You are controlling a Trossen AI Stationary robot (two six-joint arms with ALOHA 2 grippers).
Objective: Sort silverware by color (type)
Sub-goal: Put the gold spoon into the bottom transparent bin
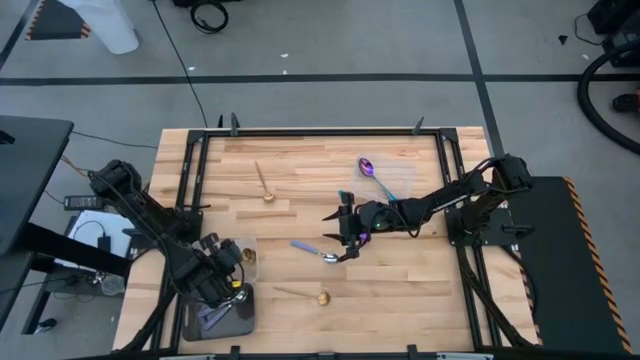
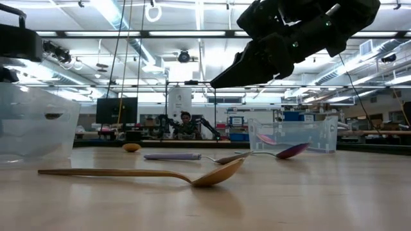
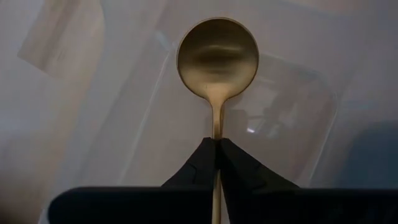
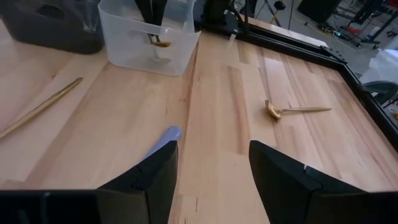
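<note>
My left gripper (image 1: 238, 270) hangs over the clear container (image 1: 243, 258) at the table's near left, shut on a gold spoon (image 3: 217, 56). My right gripper (image 1: 343, 235) hovers open at mid-table, well above and to one side of the lavender-handled spoon (image 1: 315, 250), whose handle end (image 4: 165, 137) shows between its fingers. That spoon lies flat on the table. An iridescent purple spoon (image 1: 368, 168) lies by a second clear container (image 1: 398, 182). Two more gold spoons lie flat, one far (image 1: 265, 184) and one near (image 1: 305, 295). My left gripper pinches the gold spoon's handle (image 3: 216, 124) just behind the bowl, between its two fingertips. It comes from above, pointing down, with the fingers lying along the handle. The spoon is lifted clear and hangs bowl-down inside the clear container (image 4: 152, 34).
A dark tray (image 1: 220, 310) with several utensils sits at the near left corner beside the left arm. A black frame (image 1: 320, 131) borders the table. Bare wood lies between the spoons. In the low view, a person (image 2: 186, 122) sits in the room beyond the table.
</note>
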